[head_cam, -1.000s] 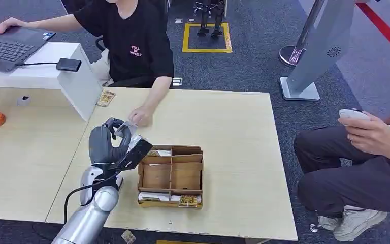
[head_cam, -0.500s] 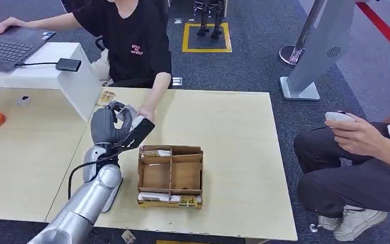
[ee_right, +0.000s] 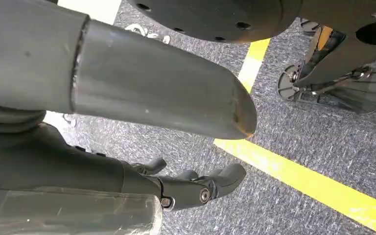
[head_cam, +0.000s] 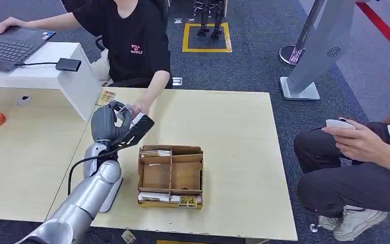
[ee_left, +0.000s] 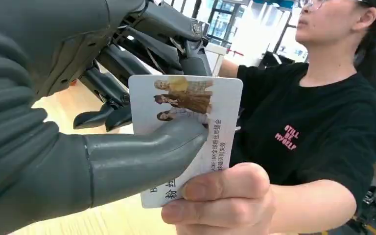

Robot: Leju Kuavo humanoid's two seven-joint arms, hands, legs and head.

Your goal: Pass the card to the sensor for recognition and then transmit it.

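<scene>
The counter (head_cam: 233, 127), a pale wooden top, carries the scene; a white raised desk with a laptop (head_cam: 5, 46) stands at its far left corner. A seated person in a black shirt (head_cam: 132, 46) faces the robot across the far edge, and a second person (head_cam: 365, 152) sits off the right edge holding a white device. A cardboard box (head_cam: 171, 176) with open compartments stands near the near edge, left of centre, with small packets in its outer compartments.

The left hand (head_cam: 112, 124) reaches over the far left part of the counter, just short of the far edge. Its fingers (ee_left: 142, 34) and thumb are clenched on the card (ee_left: 191, 132), the thumb pressed flat on the printed face. The seated person's hand (ee_left: 220, 200) pinches the free lower corner of the same card, so the card is grasped from both sides, above the counter.

The right hand (ee_right: 196, 188) hangs over grey carpet with a yellow line; its fingers are loosely curled and grasp nothing.

The card appears thin, light, stiff and smooth, probably plastic. Judged from this, it would slip under a weak pinch and is best taken by a free edge or corner, thumb on one face and fingers on the other, leaving the robot's thumb clear to let go.
</scene>
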